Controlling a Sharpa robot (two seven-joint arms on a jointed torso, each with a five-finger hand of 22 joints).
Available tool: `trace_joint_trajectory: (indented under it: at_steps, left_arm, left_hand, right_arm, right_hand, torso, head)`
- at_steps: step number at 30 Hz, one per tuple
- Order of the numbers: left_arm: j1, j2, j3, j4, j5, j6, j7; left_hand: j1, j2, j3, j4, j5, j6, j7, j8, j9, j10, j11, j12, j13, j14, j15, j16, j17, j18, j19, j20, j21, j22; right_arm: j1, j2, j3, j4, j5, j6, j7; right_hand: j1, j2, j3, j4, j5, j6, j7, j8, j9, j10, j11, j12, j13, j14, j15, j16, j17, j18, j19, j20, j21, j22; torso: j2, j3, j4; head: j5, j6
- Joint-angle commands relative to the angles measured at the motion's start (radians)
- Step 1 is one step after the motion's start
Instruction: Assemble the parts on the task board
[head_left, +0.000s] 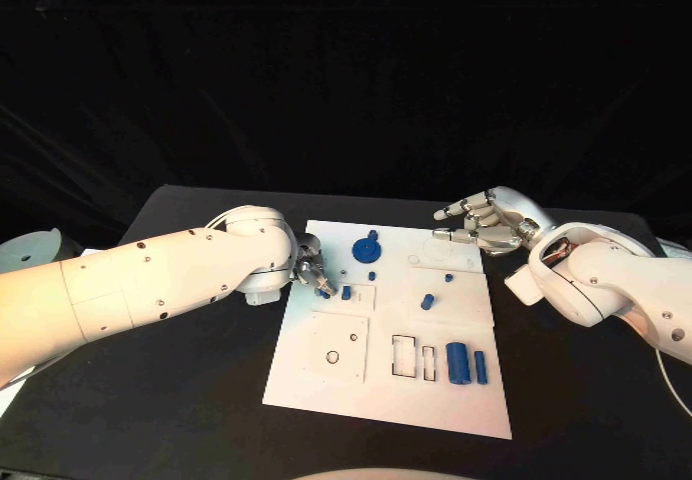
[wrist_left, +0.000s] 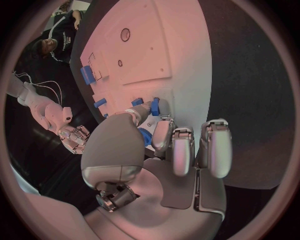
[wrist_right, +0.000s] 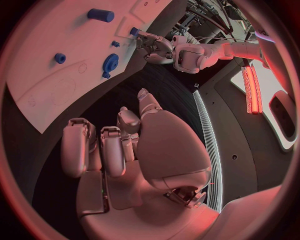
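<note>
Several small blue parts are set out on the board, a flat white plate lying in the middle of the black desk.

Item: parts. Judged to be rigid moulded plastic, light, smooth and somewhat slippery; unlikely to break, but easily knocked or rolled. A round gear stands near the board's far edge. A cylinder and a slimmer bar lie side by side near the board's right edge, just beside 2 narrow rectangular cut-outs. A short peg stands near the board's middle, with smaller studs beyond it.

Item: board. Stiff, matt, shallowly recessed with square outlines and a small round hole.

Handling: long parts are best taken across the narrow width, at mid-length, so an end is left free for seating. The gear is best taken by its rim.

Item: left hand. Placed at the board's left edge. In the left wrist view a small blue piece is seen at the tips of its fingers, apparently pinched between thumb and finger, though full contact cannot be confirmed.

Item: right hand. Held above the board's far right corner, its fingers spread and loosely curled, nothing held.
</note>
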Motion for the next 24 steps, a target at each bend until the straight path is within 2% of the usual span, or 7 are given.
trace_joint_trajectory:
  at_steps: [1, 6, 9, 12, 18, 24]
  left_arm:
    - [-0.010, 0.004, -0.008, -0.003, -0.003, 0.029, -0.049]
    - [-0.010, 0.005, -0.008, -0.002, -0.004, 0.004, -0.047]
    - [-0.011, 0.003, -0.008, 0.002, -0.004, -0.026, -0.040]
    - [-0.013, -0.003, -0.008, 0.010, 0.002, -0.059, -0.030]
    - [-0.015, -0.012, -0.008, 0.022, 0.030, -0.106, -0.015]
    - [-0.016, -0.016, -0.008, 0.032, 0.030, -0.147, -0.008]
  left_hand:
    - [-0.013, 0.002, -0.010, 0.002, -0.003, -0.001, -0.004, -0.007, -0.001, 0.006, -0.004, 0.004, 0.001, 0.104, -0.001, 0.003, 0.263, -0.006, 0.078, -0.004, 0.006, 0.209]
    - [-0.006, 0.011, -0.009, 0.000, -0.001, 0.000, -0.006, -0.008, -0.002, 0.007, -0.005, 0.005, 0.003, 0.104, -0.001, 0.003, 0.263, -0.006, 0.079, -0.005, 0.006, 0.210]
    - [0.030, 0.040, 0.016, -0.020, 0.008, -0.003, -0.008, -0.012, -0.005, 0.008, -0.008, 0.006, 0.005, 0.104, -0.004, 0.003, 0.263, -0.006, 0.079, -0.007, 0.007, 0.210]
    - [0.049, 0.051, 0.040, -0.036, 0.013, -0.005, -0.005, -0.012, -0.005, 0.008, -0.006, 0.005, 0.004, 0.104, -0.003, 0.003, 0.263, -0.006, 0.079, -0.007, 0.007, 0.211]
    - [0.044, 0.045, 0.044, -0.038, 0.014, -0.005, -0.003, -0.011, -0.005, 0.009, -0.004, 0.006, 0.006, 0.104, -0.002, 0.003, 0.263, -0.007, 0.079, -0.007, 0.007, 0.211]
    - [0.048, 0.048, 0.054, -0.043, 0.017, -0.003, -0.004, -0.010, -0.004, 0.011, -0.005, 0.008, 0.008, 0.104, -0.001, 0.003, 0.263, -0.008, 0.081, -0.006, 0.010, 0.214]
  right_arm:
    - [-0.001, 0.000, 0.000, 0.002, -0.008, 0.010, 0.003]
    - [-0.001, 0.000, 0.000, 0.001, -0.008, 0.010, 0.003]
    - [-0.001, 0.000, 0.000, 0.001, -0.008, 0.010, 0.003]
    - [-0.001, 0.000, 0.000, 0.001, -0.009, 0.010, 0.003]
    - [-0.001, -0.001, 0.000, 0.001, -0.011, 0.010, 0.002]
    - [-0.001, -0.001, 0.000, 0.001, -0.011, 0.010, 0.003]
  right_hand:
    - [-0.012, 0.001, -0.004, 0.001, 0.004, 0.006, -0.002, 0.000, 0.001, -0.004, -0.001, 0.001, 0.000, 0.080, -0.008, -0.007, 0.166, 0.015, -0.004, -0.002, -0.005, -0.001]
    - [-0.012, 0.001, -0.004, 0.001, 0.004, 0.006, -0.002, 0.000, 0.001, -0.004, -0.001, 0.001, 0.000, 0.080, -0.008, -0.007, 0.166, 0.015, -0.004, -0.002, -0.005, -0.001]
    - [-0.012, 0.001, -0.004, 0.001, 0.004, 0.006, -0.002, 0.000, 0.001, -0.004, -0.001, 0.001, 0.000, 0.080, -0.008, -0.007, 0.166, 0.015, -0.004, -0.002, -0.005, -0.001]
    - [-0.012, 0.001, -0.004, 0.001, 0.004, 0.006, -0.002, 0.000, 0.001, -0.004, -0.001, 0.001, 0.000, 0.080, -0.008, -0.007, 0.166, 0.015, -0.004, -0.002, -0.005, -0.001]
    - [-0.012, 0.001, -0.004, 0.001, 0.004, 0.006, -0.002, 0.000, 0.001, -0.004, -0.001, 0.001, 0.000, 0.080, -0.008, -0.007, 0.166, 0.015, -0.004, -0.002, -0.005, -0.001]
    - [-0.012, 0.001, -0.004, 0.001, 0.004, 0.006, -0.002, 0.000, 0.001, -0.004, -0.001, 0.001, 0.000, 0.080, -0.008, -0.007, 0.166, 0.015, -0.004, -0.002, -0.005, -0.001]
  torso:
    - [0.000, -0.0002, -0.0004]
    - [0.000, -0.0001, -0.0005]
    - [0.000, -0.0002, -0.0009]
    - [0.001, -0.0007, -0.0006]
    - [0.000, -0.0003, 0.0012]
    - [0.000, -0.0003, -0.0003]
  head:
    - [0.000, 0.001]
    - [0.000, 0.002]
    - [0.000, 0.004]
    - [-0.001, 0.003]
    - [-0.002, 0.001]
    - [0.000, 0.001]
